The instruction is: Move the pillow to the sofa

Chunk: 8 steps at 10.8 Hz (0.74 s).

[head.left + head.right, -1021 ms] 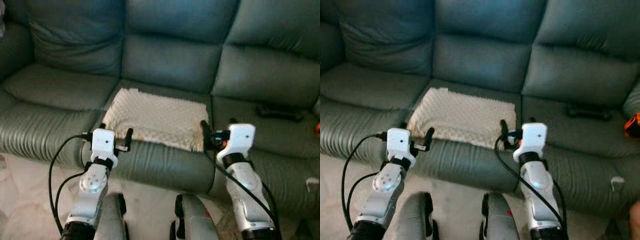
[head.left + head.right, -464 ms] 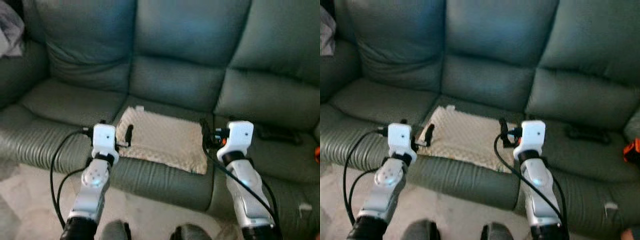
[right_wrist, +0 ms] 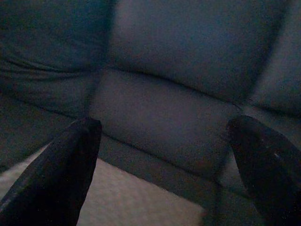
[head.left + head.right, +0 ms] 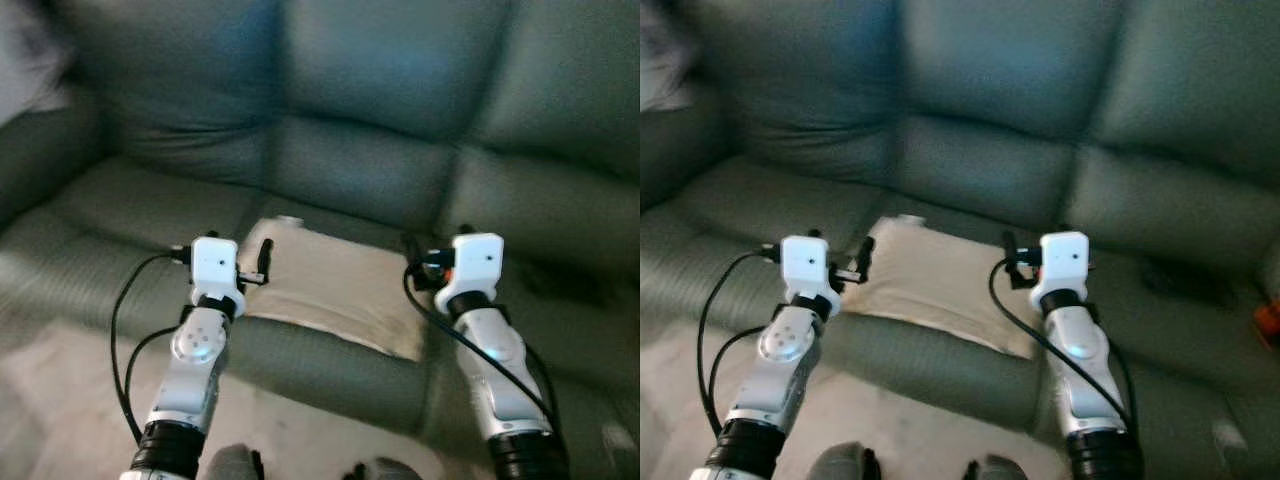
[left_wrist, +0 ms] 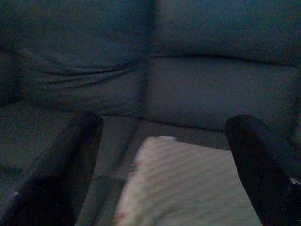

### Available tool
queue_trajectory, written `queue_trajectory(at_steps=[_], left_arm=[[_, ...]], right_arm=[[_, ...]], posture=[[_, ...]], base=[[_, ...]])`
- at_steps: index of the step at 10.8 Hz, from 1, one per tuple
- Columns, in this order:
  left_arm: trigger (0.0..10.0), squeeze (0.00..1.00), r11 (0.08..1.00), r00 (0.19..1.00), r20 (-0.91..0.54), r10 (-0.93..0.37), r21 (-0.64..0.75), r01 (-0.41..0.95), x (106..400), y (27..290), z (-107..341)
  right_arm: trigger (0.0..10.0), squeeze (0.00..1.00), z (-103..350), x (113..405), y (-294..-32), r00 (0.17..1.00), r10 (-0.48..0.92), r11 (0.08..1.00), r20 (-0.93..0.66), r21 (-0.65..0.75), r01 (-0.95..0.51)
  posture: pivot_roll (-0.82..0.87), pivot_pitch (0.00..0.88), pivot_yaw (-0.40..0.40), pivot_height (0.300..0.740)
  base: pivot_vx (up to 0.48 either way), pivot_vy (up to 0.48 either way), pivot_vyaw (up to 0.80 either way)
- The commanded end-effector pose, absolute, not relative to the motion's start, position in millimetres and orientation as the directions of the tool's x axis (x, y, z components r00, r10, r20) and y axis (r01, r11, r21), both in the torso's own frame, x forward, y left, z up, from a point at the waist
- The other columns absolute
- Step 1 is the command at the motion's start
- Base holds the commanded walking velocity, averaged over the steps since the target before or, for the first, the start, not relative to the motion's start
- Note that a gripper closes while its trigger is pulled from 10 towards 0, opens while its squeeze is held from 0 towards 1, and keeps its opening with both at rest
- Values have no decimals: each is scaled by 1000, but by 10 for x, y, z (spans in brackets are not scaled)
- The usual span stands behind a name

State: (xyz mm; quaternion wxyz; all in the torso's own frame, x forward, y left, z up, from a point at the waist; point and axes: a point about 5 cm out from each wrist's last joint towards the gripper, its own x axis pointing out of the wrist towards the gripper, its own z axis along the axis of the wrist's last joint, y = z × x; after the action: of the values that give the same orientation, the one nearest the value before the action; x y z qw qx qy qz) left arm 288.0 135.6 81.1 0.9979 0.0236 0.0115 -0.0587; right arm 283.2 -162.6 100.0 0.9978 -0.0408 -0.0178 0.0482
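The cream pillow [image 4: 335,290] lies flat on the middle seat of the teal sofa [image 4: 360,170], its front edge near the seat's front. Both arms are held out in front of me over the seat's front edge. My left gripper [image 4: 226,250] is open at the pillow's left corner, and nothing sits between its fingers [image 5: 70,155]. My right gripper [image 4: 436,246] is open at the pillow's right side, also with nothing in it. In the wrist views the pillow [image 5: 188,188] [image 3: 127,197] lies just below the spread fingers [image 3: 56,174]. The head views are blurred.
A dark flat object [image 4: 565,285] lies on the right seat, and something orange [image 4: 1268,318] shows at the far right edge. A pale cloth [image 4: 30,75] hangs over the left armrest. Light floor [image 4: 60,400] lies in front of the sofa.
The whole picture has shifted and blurred, so the camera has moved. The pillow stays on the seat. Both grippers stay open and now sit a little higher beside the pillow.
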Motion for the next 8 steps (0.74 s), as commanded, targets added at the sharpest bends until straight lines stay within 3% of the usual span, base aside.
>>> queue_trajectory(at_steps=[1, 8], left_arm=[[10000, 0, 994, 995, -51, -90, 59, 93, 2874, 1427, 770], [10000, 0, 995, 998, -49, -39, 89, 43, 2935, 1509, 795]], right_arm=[[10000, 0, 1028, 2847, -1534, 990, 132, 989, 48, -70, -129], [10000, 0, 969, 2798, -1478, 984, 176, 982, 41, -73, -172]], posture=[[-60, 34, -33, 740], [-44, 45, -53, 740]], base=[[0, 480, 706], [0, 480, 669]])
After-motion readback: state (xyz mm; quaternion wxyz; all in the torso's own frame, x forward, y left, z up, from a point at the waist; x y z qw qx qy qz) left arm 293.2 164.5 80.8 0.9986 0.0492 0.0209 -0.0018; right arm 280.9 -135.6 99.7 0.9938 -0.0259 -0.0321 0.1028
